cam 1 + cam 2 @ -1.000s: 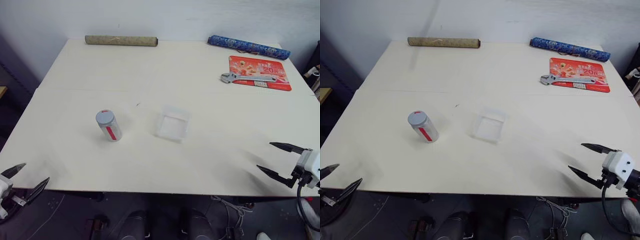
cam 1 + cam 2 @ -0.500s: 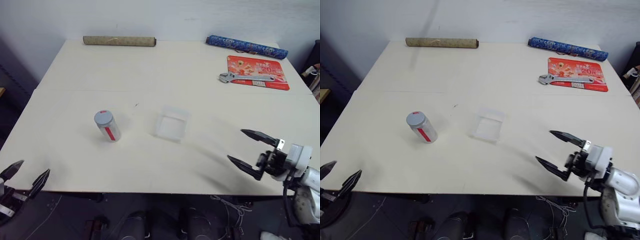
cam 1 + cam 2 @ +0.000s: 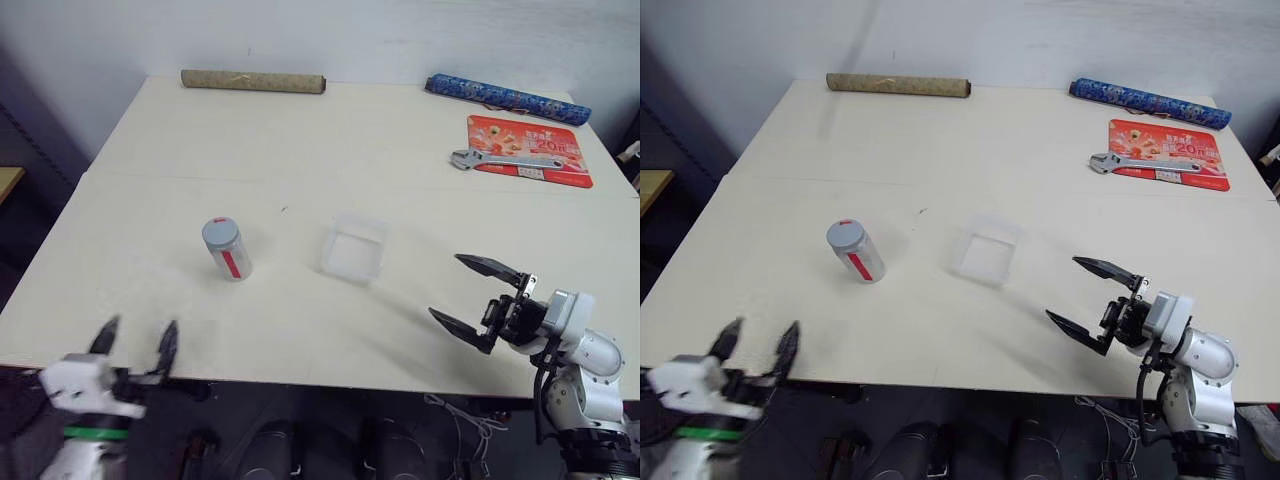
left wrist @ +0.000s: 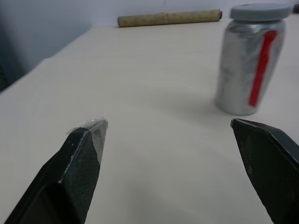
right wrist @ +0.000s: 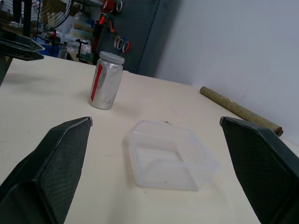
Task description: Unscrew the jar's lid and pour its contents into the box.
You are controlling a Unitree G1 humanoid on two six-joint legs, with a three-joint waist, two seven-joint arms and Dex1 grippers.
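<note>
Claws both moved inward: left claw (image 3: pixel 134 342) apparently nearer jar (image 3: pixel 226 248), fingers apart.

A wide cream table (image 3: pixel 300 140) stands against a plain white wall (image 3: pixel 350 30), with dark floor (image 3: pixel 300 440) below its near edge.

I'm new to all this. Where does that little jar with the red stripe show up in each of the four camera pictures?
Left eye view: the jar stands left of centre on the table.
Right eye view: left of centre too.
Left wrist view: upper right, beyond the left fingers.
Right wrist view: upper left, behind the clear box.
Shared landmark: the brown roll at the table's far edge.
</note>
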